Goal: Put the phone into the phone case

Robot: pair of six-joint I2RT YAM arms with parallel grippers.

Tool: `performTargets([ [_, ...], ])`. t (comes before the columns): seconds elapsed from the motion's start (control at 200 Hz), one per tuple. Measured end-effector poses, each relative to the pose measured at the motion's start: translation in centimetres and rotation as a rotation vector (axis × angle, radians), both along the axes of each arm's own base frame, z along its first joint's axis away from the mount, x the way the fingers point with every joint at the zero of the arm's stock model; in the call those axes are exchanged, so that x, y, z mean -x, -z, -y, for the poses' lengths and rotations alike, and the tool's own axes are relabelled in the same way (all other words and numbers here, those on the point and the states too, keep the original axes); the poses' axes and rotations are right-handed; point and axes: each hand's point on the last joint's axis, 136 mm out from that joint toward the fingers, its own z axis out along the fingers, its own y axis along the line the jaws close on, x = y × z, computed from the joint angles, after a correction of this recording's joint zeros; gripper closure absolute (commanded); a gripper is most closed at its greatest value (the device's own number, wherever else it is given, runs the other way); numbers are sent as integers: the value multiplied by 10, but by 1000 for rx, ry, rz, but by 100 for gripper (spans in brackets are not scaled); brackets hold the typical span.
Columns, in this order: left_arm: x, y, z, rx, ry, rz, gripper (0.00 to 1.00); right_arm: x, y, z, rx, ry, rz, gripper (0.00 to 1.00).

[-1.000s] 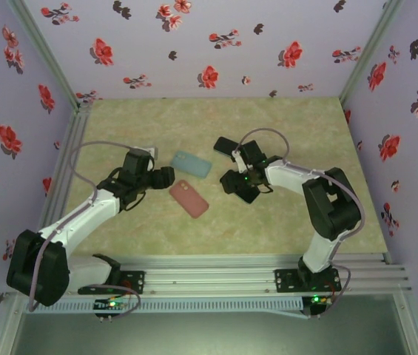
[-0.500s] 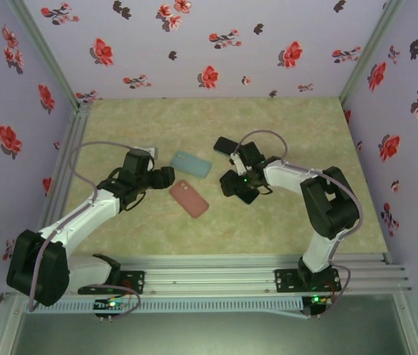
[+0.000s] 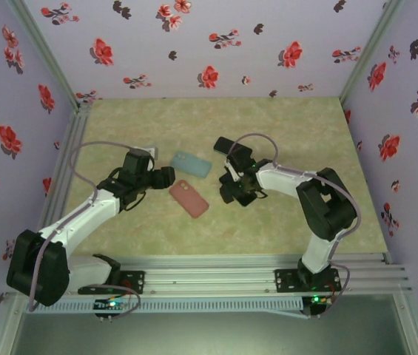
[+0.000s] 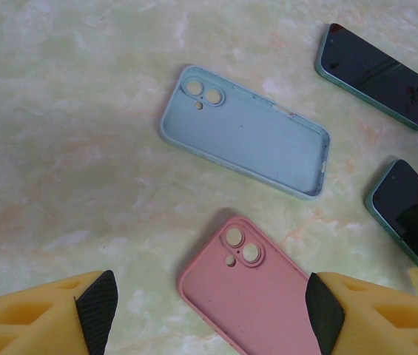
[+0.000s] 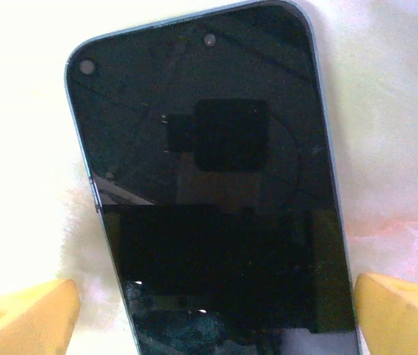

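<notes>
A dark-screened phone (image 5: 209, 200) with a teal rim lies flat on the table, screen up. My right gripper (image 5: 212, 322) is open just above it, with a yellow finger on each side of its lower half. In the top view that gripper (image 3: 231, 189) covers this phone. A pink phone case (image 4: 257, 292) (image 3: 189, 198) lies open side up between the two arms. My left gripper (image 4: 209, 314) (image 3: 166, 176) hovers open beside its back left end, holding nothing.
A light blue case (image 4: 245, 137) (image 3: 192, 164) lies behind the pink one. A second dark phone (image 4: 375, 65) (image 3: 225, 145) lies farther back, behind the right gripper. Flowered walls enclose the marbled table (image 3: 297, 126) on three sides.
My right gripper has shifted slightly toward the front, staying open over the phone. The left arm and both cases have not moved.
</notes>
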Motion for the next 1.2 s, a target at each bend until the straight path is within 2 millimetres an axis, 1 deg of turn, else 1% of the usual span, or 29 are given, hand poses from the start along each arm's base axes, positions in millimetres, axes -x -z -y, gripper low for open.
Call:
performTargets([
  [0.33, 0, 0, 0, 0, 1, -1, 27, -11, -9, 4, 56, -6, 49, 1],
  [0.58, 3, 2, 0, 3, 6, -6, 27, -19, -17, -1, 53, -26, 74, 2],
  [0.845, 3, 2, 0, 3, 6, -5, 27, -18, -9, -3, 56, -35, 51, 3],
  [0.99, 3, 2, 0, 3, 6, -5, 27, -16, -4, -3, 58, -38, 35, 5],
  [1.07, 3, 2, 0, 3, 7, -5, 27, -15, -1, -4, 56, -40, 27, 9],
  [1.2, 3, 2, 1, 7, 11, -7, 27, -13, 1, -4, 58, -46, 14, 12],
])
